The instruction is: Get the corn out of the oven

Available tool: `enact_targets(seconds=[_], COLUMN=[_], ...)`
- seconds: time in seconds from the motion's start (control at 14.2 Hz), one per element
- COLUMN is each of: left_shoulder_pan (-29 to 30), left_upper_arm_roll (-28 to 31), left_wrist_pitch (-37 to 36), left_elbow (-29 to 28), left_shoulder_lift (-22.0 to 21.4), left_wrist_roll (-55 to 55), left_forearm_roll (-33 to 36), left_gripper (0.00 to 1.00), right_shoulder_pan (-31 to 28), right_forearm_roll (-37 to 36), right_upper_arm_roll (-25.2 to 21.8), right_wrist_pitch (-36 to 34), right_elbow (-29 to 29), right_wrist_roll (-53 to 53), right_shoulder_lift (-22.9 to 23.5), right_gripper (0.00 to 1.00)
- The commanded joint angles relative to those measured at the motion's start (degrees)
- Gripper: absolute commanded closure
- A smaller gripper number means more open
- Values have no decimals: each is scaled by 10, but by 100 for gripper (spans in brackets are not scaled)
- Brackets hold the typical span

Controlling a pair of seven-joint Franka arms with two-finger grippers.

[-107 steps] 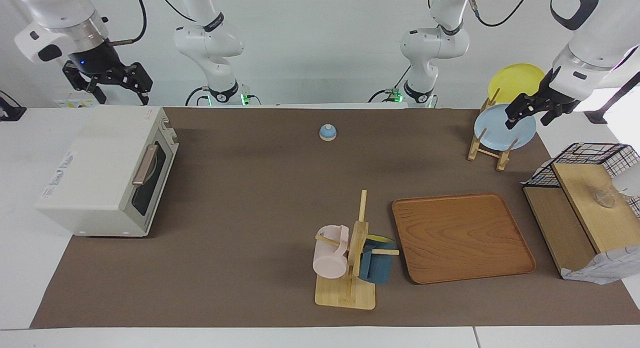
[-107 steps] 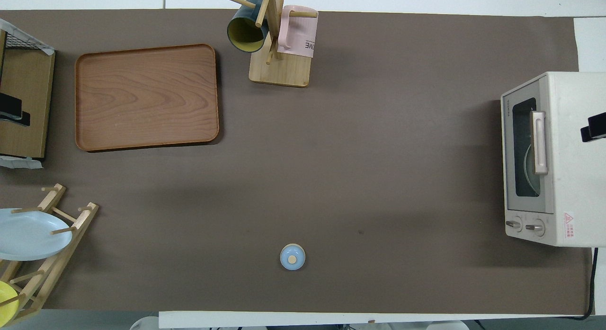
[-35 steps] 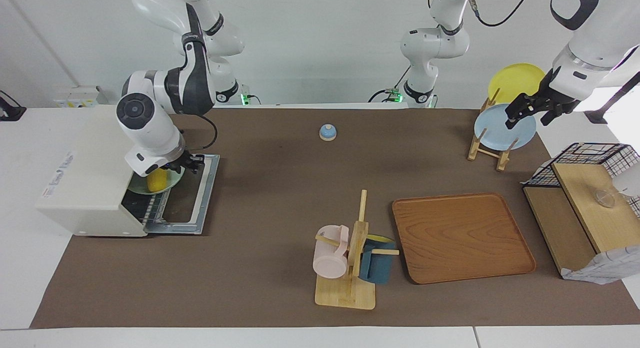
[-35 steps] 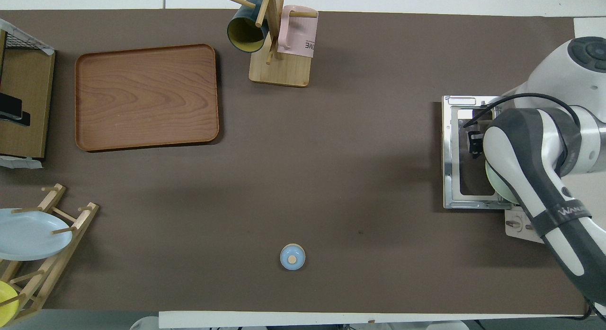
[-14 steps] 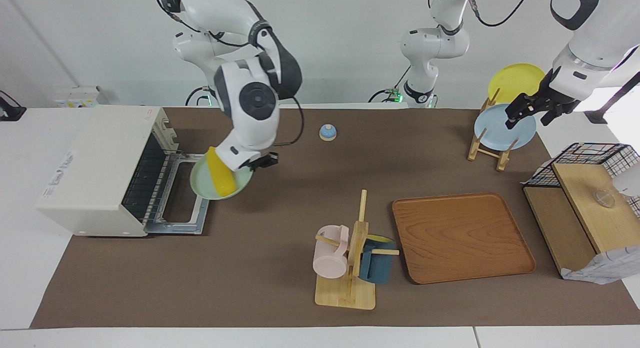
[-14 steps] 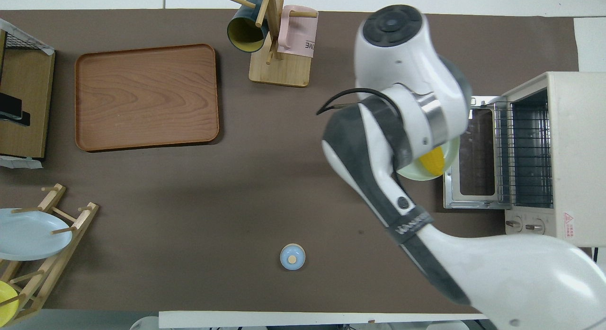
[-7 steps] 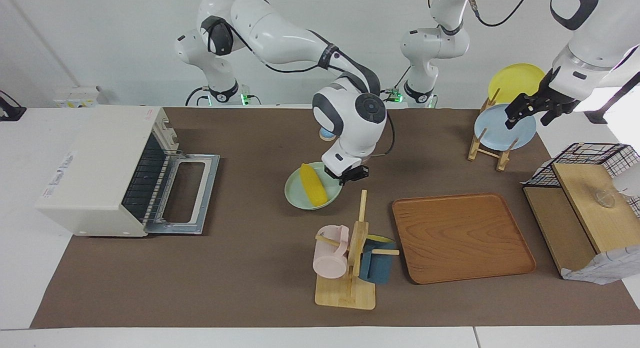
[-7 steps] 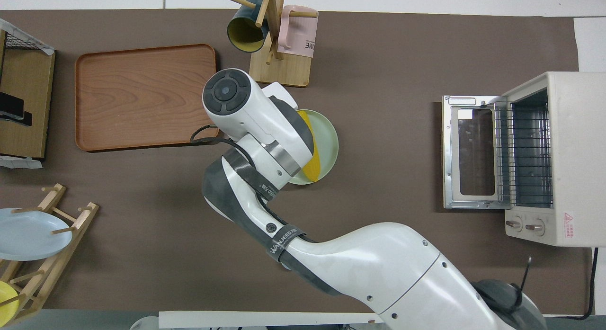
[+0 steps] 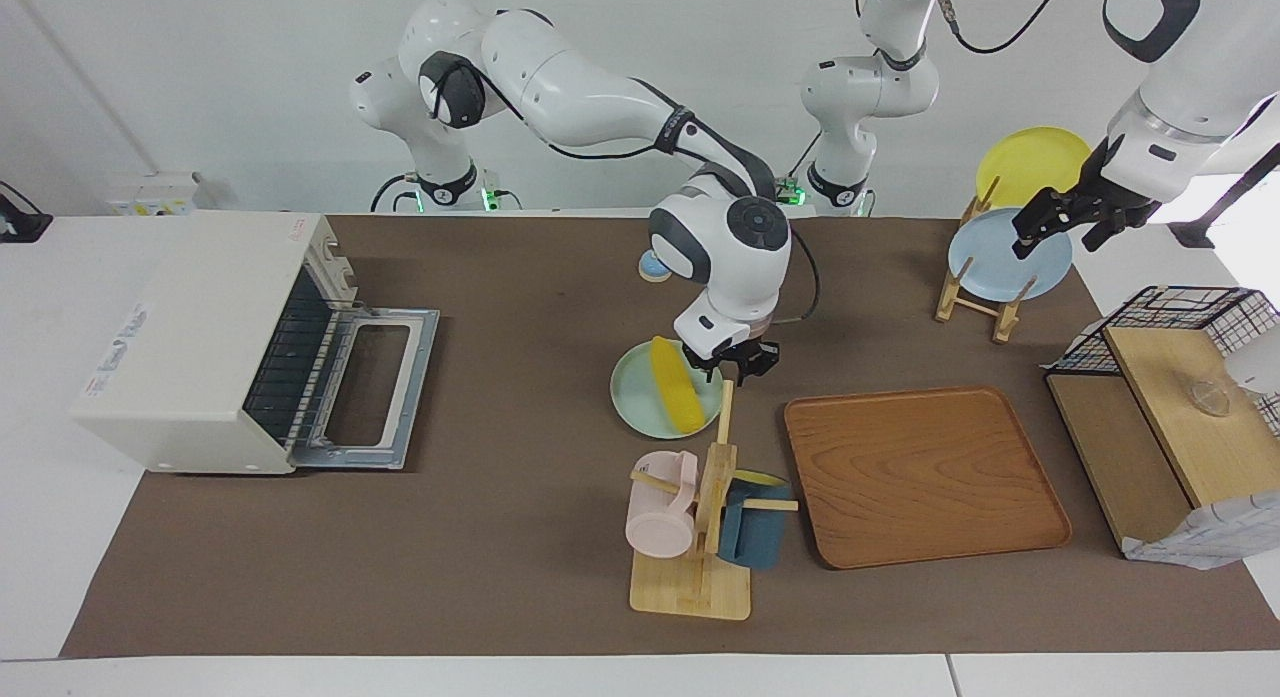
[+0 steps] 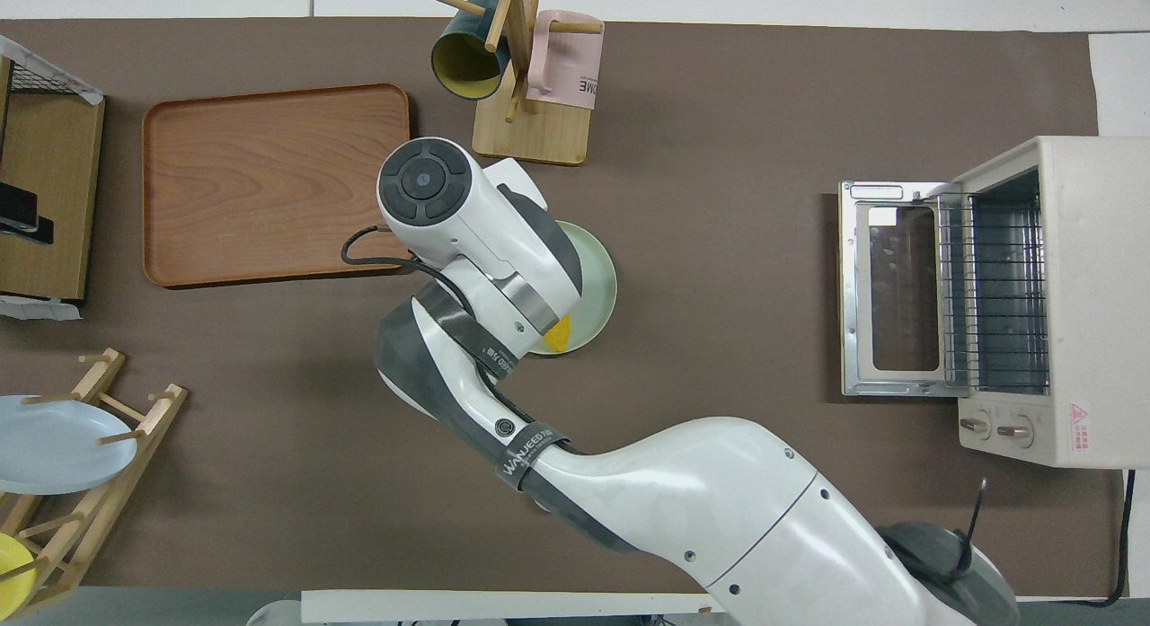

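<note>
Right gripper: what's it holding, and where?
The right gripper holds nothing, having just let go of the green plate at its rim toward the left arm's end; the corn lies on it.

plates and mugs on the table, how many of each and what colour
plates: 3, a pale green plate carrying the corn, plus a light blue plate and a yellow plate in the rack
mugs: 2, a pink mug and a dark blue mug on the mug stand
total: 5

Smooth, glossy corn (image 9: 676,383) on a glazed-looking plate (image 9: 640,407) — oven (image 9: 190,337) in matt off-white with a wire metal rack; wood-grain tray (image 9: 922,474) — table (image 9: 500,537) under matt brown cover.
</note>
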Motion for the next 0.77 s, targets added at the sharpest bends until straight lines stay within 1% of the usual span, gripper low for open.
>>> enact_targets(seconds=[0.0, 0.07, 0.14, 0.21, 0.28, 0.35, 0.42, 0.49, 0.56, 0.7], left_shoulder_pan=[-12, -36, -74, -112, -161, -213, -270, -304, -332, -379], left_upper_arm_roll=[-7, -8, -8, -9, -8, -8, -7, -7, -7, -6], left_wrist_pitch=[77, 120, 174, 224, 270, 313, 353, 379, 401, 427], left_elbow=[-103, -151, -202, -235, -255, -258, -253, -241, -228, -194], left_shoulder_lift=[-48, -59, -64, -60, -46, -11, 30, 62, 91, 146], left_wrist_roll=[-48, -79, -123, -174, -238, -300, -369, -412, -441, -491], left_forearm_roll=[-4, -4, -5, -5, -5, -5, -4, -2, -2, -1], left_gripper=[0, 0, 0, 0, 0, 0, 0, 0, 0, 0], right_shoulder_pan=[-52, -70, -96, -124, -154, -178, -201, -232, -249, -268], right_forearm_roll=[-4, -8, -18, -31, -32, -33, -33, -33, -33, -39], right_upper_arm_roll=[3, 1, 2, 3, 3, 3, 4, 4, 3, 3], right_wrist_pitch=[-59, -69, -61, -35, 2, 20, 40, 63, 80, 97], right_elbow=[-66, -127, -210, -288, -362, -407, -446, -488, -514, -540], right_wrist_roll=[-30, -64, -99, -133, -174, -216, -255, -307, -346, -356], right_shoulder_lift=[-95, -139, -187, -229, -262, -277, -286, -302, -308, -313], right_gripper=[0, 0, 0, 0, 1, 9, 21, 48, 70, 99])
